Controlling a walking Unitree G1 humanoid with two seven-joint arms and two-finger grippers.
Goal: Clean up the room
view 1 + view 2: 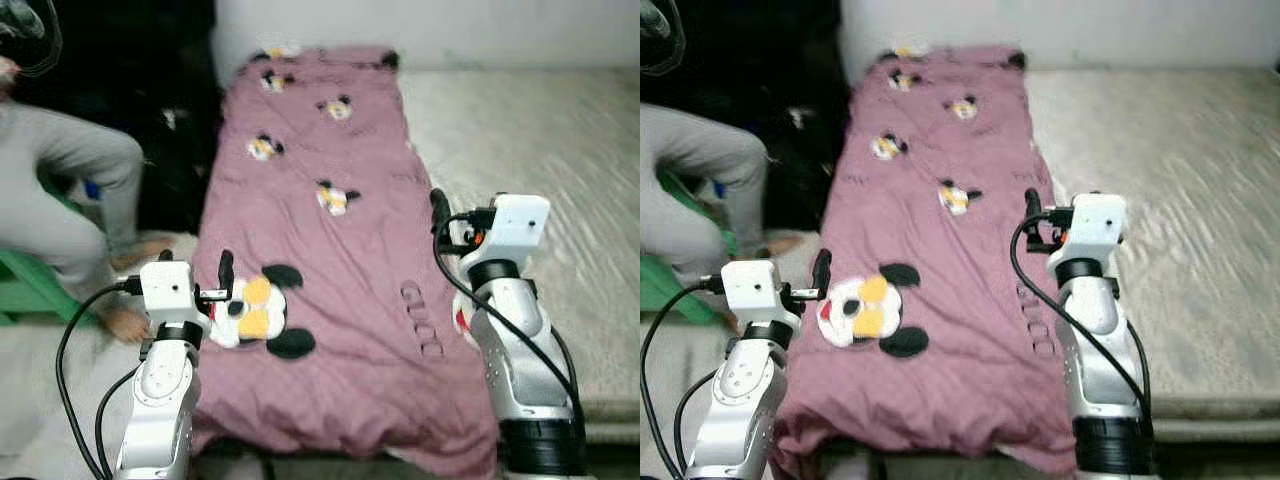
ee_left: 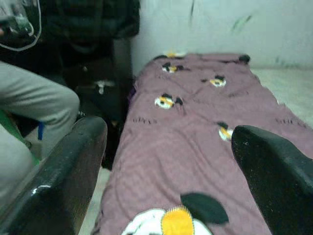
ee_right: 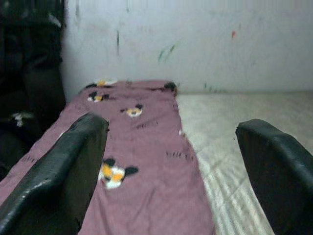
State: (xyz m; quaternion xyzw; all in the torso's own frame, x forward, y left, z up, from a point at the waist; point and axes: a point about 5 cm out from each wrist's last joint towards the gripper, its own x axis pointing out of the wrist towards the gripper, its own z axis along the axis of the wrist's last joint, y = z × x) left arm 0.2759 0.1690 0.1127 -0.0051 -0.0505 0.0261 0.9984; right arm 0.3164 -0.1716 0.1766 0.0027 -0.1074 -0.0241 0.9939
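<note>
Pink blanket (image 1: 330,250) flat along mattress (image 1: 530,150)

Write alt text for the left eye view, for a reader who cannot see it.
A mauve blanket printed with cartoon mice lies lengthwise along a bare mattress. The robot's left claw is raised over the blanket's near left edge and its right claw over its right edge. A person's grey trouser leg shows at far left.
</note>
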